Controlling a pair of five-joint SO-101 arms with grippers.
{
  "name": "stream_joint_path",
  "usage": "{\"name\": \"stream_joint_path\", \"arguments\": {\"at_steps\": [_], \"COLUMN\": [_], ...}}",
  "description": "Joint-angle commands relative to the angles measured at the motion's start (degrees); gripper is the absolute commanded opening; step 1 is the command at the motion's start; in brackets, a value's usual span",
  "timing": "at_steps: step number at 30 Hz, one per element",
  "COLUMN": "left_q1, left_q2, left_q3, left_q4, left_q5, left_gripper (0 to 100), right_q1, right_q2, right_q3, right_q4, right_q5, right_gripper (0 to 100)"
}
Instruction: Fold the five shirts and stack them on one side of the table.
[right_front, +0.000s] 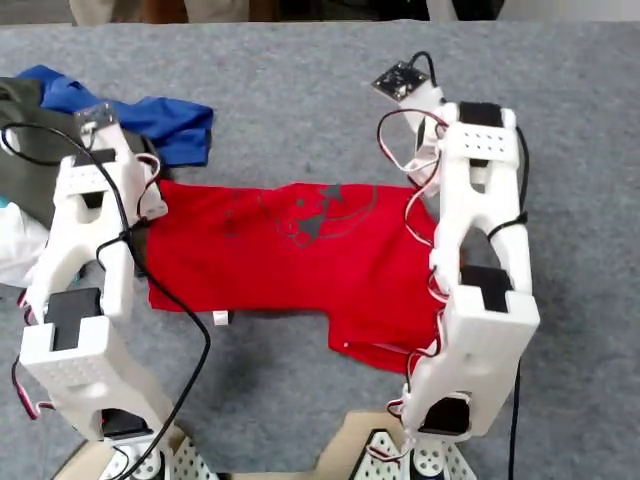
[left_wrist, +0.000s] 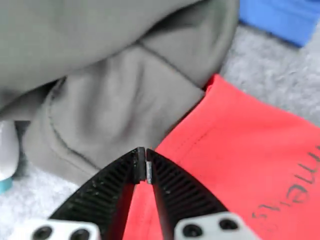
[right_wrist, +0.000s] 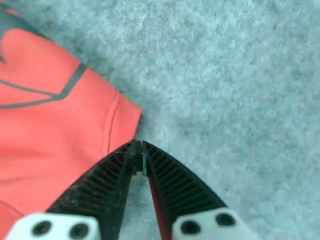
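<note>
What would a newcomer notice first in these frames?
A red shirt lies spread flat across the middle of the grey table, between the two arms. The left gripper and right gripper are each shut and empty above its edge, at opposite ends. Beside the left arm lies a rumpled heap with an olive-grey shirt and a blue shirt.

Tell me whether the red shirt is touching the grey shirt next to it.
Touching. In the left wrist view the red shirt lies right against the grey shirt, with no carpet showing between them along that edge.
</note>
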Motion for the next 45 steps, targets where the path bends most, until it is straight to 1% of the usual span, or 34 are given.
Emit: {"name": "stream_joint_path", "arguments": {"at_steps": [1, 4, 7, 9, 11, 13, 17, 20, 23, 29, 32, 37, 42, 45], "left_q1": [2.29, 3.96, 4.92, 5.1, 4.92, 4.84, 4.75, 4.66, 3.6, -0.35, -1.32, -0.62, 1.14, 2.11], "left_q2": [-0.31, -0.31, 0.13, 0.57, 2.59, 5.85, 12.35, 15.87, 17.45, 18.07, 17.71, 17.54, 16.31, 14.73], "left_q3": [-7.74, -12.66, -16.09, -16.35, -14.77, -13.1, -12.92, -13.27, -15.21, -16.62, -16.62, -17.23, -26.2, -32.35], "left_q4": [6.07, 9.14, 9.32, 7.56, 2.99, -0.62, -1.14, -1.05, -0.7, -0.7, -0.7, 0.18, 10.29, 15.91], "left_q5": [0.0, 0.0, 0.18, 0.18, 0.26, 0.26, 0.26, 0.18, 0.09, 0.0, 0.0, 0.0, 0.0, -0.09], "left_gripper": [2, 2, 2, 2, 2, 2, 2, 2, 2, 2, 2, 2, 2, 2], "right_q1": [0.48, 0.48, 0.84, 0.75, 0.75, 1.1, 3.21, 4.09, 5.58, 9.8, 10.68, 10.15, 9.45, 8.22], "right_q2": [-7.96, -13.23, -18.51, -22.37, -26.51, -29.76, -30.55, -27.12, -21.58, -11.56, -10.51, -16.4, -28.09, -35.56], "right_q3": [-3.91, -3.74, -1.19, 3.74, 10.77, 18.51, 32.66, 38.9, 38.9, 32.84, 32.4, 32.48, 32.48, 32.84], "right_q4": [4.31, 8.35, 11.87, 14.24, 15.03, 11.52, -3.25, -12.48, -14.86, -14.42, -13.1, -10.81, -7.74, -2.9], "right_q5": [1.76, 3.87, 6.42, 11.08, 15.3, 16.62, 16.7, 16.7, 16.7, 16.88, 16.97, 17.05, 17.23, 20.13], "right_gripper": [0.5, 0.5, 0.5, 0.5, 0.5, 0.5, 0.8, 0.8, 0.8, 0.5, 0.5, 0.5, 0.9, 0.9]}}
